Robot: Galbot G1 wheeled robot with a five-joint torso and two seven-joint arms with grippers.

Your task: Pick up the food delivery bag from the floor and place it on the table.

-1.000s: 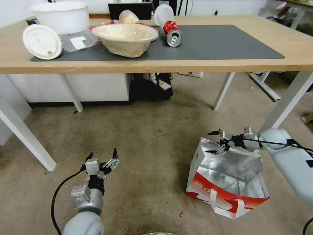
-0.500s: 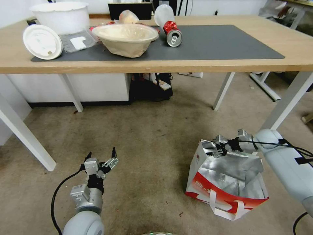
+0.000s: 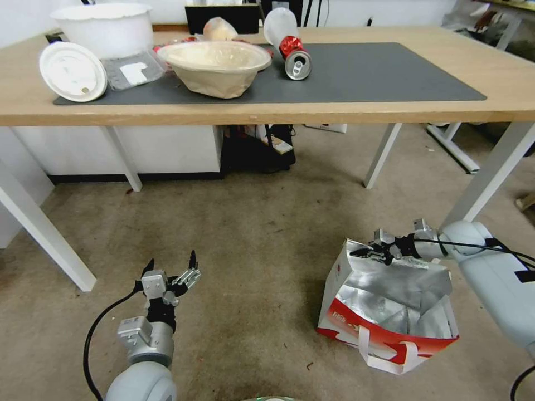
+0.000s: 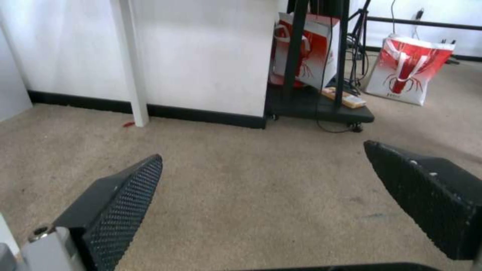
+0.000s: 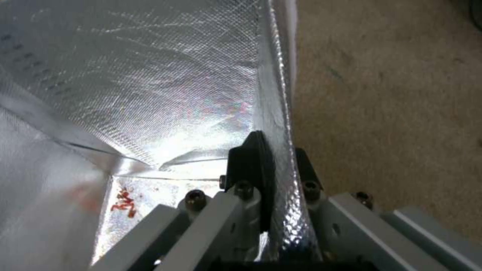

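Change: the right claw [image 3: 374, 252], spread wide over the bag's mouth a second ago, has drawn its fingers together on the rear rim; the arm has dropped slightly. The left arm has barely shifted.
Right claw: clamped on the top edge of the food delivery bag [image 3: 384, 303]; in the right wrist view one black finger [image 5: 251, 165] sits inside against the foil lining and the other outside, the wall pinched between them.
Food delivery bag: on the floor [image 3: 251, 245] in front of the desk [image 3: 390, 114], beside its right white leg, mouth open upward, white strap handles hanging over the red band on the near side.
Bag contents: silver foil walls and a reddish smear at the bottom; nothing else can be made out inside.
Left claw: [image 3: 170, 267] fingers spread wide, holding nothing, low over the carpet, well apart from the bag.
Desk top: dark grey mat [image 3: 379, 72] carrying a beige paper bowl [image 3: 214, 65], a white tub [image 3: 106, 27], a white round lid [image 3: 71, 71], a clear flat lid [image 3: 132, 69] and a red can [image 3: 294, 57] lying on its side.
Bowl and tub: the bowl looks empty; the tub's inside cannot be seen.
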